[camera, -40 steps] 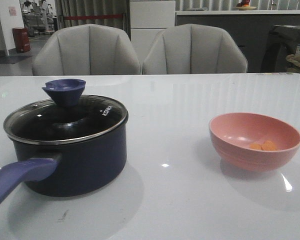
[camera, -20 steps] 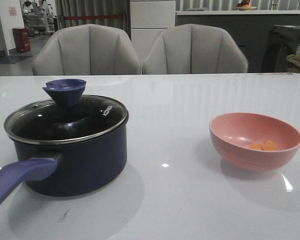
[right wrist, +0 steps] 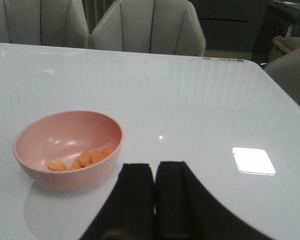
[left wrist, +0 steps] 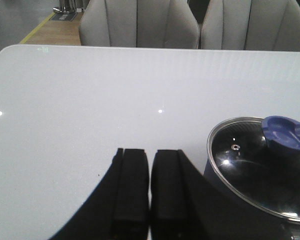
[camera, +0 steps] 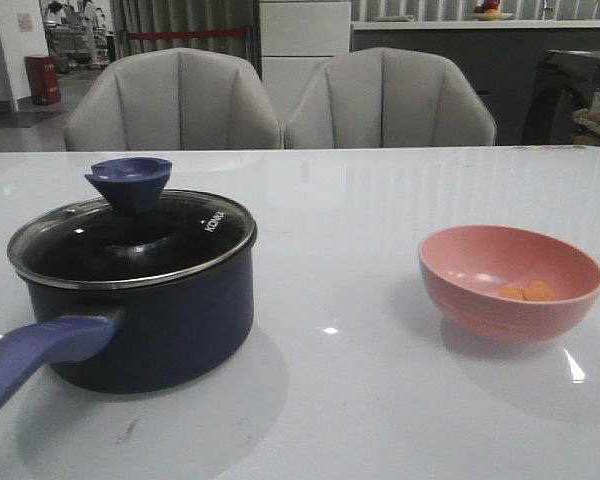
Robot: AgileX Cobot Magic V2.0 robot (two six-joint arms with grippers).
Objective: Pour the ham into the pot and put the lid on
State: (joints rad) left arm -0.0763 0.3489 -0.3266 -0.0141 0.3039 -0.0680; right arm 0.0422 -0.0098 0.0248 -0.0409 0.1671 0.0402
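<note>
The dark saucepan (camera: pixel 150 320) sat on the white table (camera: pixel 360 400) toward the robot's left, with the glass lid (camera: pixel 132 240) seated on its rim and the purple-blue knob (camera: pixel 128 183) upright on top. White "KONKA" lettering showed on the glass. Through the dark glass the pot's inside could not be made out. Its long purple-blue handle (camera: pixel 35 355) ran toward the camera and was cut off at the frame edge.

Well apart to the right stood the pink bowl (camera: pixel 508 283), holding the ham (camera: pixel 528 292): a few small orange slices, perhaps four in the right wrist view, lying against the inner wall.

The left gripper (left wrist: pixel 150 187) hung above bare table just beside the pot, its black fingers pressed nearly together and holding nothing. The right gripper (right wrist: pixel 155 195) hung near the bowl, closed the same way and empty. Neither arm appeared in the front view.
</note>
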